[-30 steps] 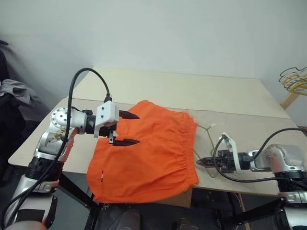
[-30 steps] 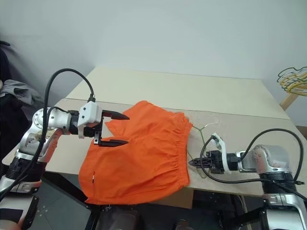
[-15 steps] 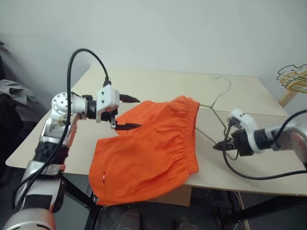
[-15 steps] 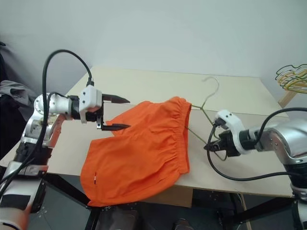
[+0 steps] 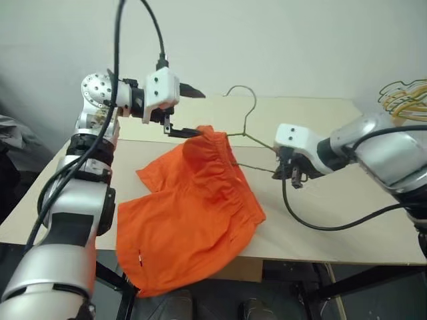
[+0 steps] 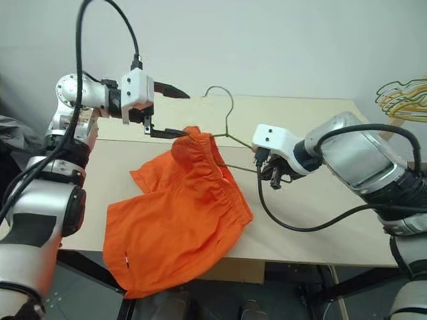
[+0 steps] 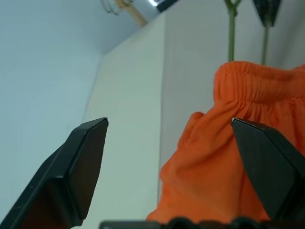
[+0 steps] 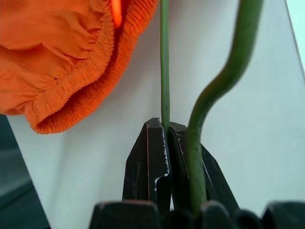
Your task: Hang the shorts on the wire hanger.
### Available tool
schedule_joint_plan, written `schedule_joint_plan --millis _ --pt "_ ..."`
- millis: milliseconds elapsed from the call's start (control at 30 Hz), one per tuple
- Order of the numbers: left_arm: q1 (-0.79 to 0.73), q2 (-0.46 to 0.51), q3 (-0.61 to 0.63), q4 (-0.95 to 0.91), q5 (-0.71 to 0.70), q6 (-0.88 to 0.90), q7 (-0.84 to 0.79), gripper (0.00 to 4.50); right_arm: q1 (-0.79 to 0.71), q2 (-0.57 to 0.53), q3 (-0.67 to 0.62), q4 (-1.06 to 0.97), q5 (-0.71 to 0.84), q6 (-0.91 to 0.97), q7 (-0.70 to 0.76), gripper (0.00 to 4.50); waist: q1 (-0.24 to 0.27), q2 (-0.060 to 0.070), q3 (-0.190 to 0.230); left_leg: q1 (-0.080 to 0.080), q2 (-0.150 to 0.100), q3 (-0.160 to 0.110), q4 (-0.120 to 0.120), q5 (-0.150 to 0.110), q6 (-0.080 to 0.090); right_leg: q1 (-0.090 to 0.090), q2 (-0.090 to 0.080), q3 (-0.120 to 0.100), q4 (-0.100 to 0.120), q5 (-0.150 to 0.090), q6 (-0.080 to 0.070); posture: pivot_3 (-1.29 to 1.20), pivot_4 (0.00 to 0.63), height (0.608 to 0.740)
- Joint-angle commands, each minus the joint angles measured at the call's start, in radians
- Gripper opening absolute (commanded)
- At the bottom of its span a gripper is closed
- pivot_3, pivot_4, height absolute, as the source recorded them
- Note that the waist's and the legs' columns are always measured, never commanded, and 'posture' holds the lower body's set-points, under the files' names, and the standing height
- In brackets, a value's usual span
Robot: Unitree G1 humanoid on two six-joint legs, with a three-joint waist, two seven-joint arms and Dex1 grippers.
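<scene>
The orange shorts (image 5: 193, 213) lie spread on the table, one end of the waistband (image 5: 215, 139) raised off it. That end hangs on the wire hanger (image 5: 250, 117), which stands tilted up with its hook uppermost and one arm inside the waistband. My right gripper (image 5: 293, 177) is shut on the hanger's lower wire (image 8: 164, 71), right of the shorts. My left gripper (image 5: 200, 113) is open at the raised waistband, pointing toward the hanger. Its lower finger (image 5: 187, 132) is right at the fabric. In the left wrist view the shorts (image 7: 224, 162) sit between the open fingers.
The pale table (image 5: 333, 200) has bare surface right of and behind the shorts. The shorts' near part hangs over the table's front edge. A bunch of yellowish hangers (image 5: 403, 93) sits at the far right by the wall.
Both arms have risen. The right gripper lifted the hanger from flat on the table to tilted upright, pulling the waistband up with it. The left gripper moved up and toward the hanger, staying open.
</scene>
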Motion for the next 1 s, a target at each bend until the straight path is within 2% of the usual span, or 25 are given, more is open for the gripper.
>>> schedule_joint_plan --millis 33,267,500,600,1000 --pt "-0.048 0.0 -0.026 0.048 0.04 -0.049 -0.086 4.48 -0.048 0.0 -0.005 -0.009 -0.047 -0.041 0.058 0.0 0.0 0.0 0.0 0.0 0.0 0.0 0.0 0.0 0.0 0.0 0.0 0.0 0.0 0.0 0.0 0.13 0.0 0.74" --pt "-0.031 -0.04 -0.068 0.098 0.112 -0.102 -0.117 4.48 -0.068 0.023 -0.001 0.004 -0.102 -0.049 0.12 0.0 -0.001 0.0 0.0 0.0 0.0 0.0 0.005 0.0 0.0 0.0 0.0 0.0 0.006 0.0 0.0 0.12 0.0 0.74" --pt "-0.024 -0.045 -0.135 0.158 0.258 -0.138 0.038 4.48 -0.077 0.039 -0.02 0.007 -0.117 -0.028 0.153 0.0 -0.003 0.0 0.0 0.001 0.001 0.0 0.01 0.0 0.0 -0.001 0.0 0.0 0.014 -0.001 -0.001 0.11 0.0 0.74" --pt "-0.018 -0.047 -0.137 0.177 0.273 -0.144 0.038 3.95 -0.085 0.045 -0.031 0.013 -0.112 -0.011 0.161 0.0 -0.004 0.0 0.0 0.001 0.001 0.0 0.012 0.0 0.0 -0.001 0.0 0.0 0.015 -0.001 -0.001 0.09 0.0 0.74" --pt "-0.011 -0.059 -0.128 0.192 0.282 -0.14 0.013 0.04 -0.105 0.058 -0.056 0.031 -0.097 0.027 0.17 0.0 -0.015 0.0 0.0 0.001 0.001 0.0 0.013 0.0 0.0 -0.002 0.0 0.0 0.016 -0.001 -0.001 0.08 0.0 0.74"
